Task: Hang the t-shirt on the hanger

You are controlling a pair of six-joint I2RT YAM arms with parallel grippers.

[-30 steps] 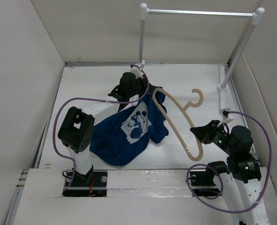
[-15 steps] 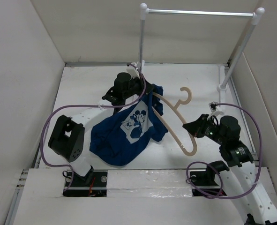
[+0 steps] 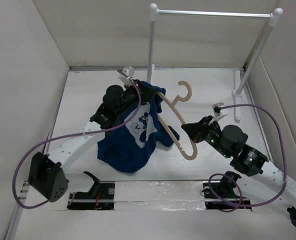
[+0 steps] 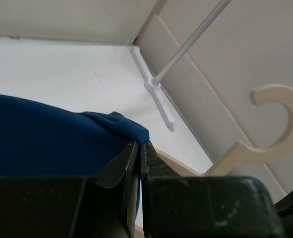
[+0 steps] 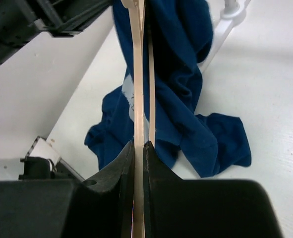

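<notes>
left tool (image 4: 140, 147) pinching t-shirt (image 3: 127, 152) edge, right tool (image 5: 139, 148) gripping hanger (image 4: 258, 152)

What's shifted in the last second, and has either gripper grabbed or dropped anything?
Both arms swung left. The right gripper carried the hanger leftward, bringing its hook closer to the left post of the rack. The left gripper pulled the top of the t-shirt left, and the cloth now bunches narrower. Nothing grabbed or dropped: each gripper stays shut on its item. The rack has not moved.
</notes>
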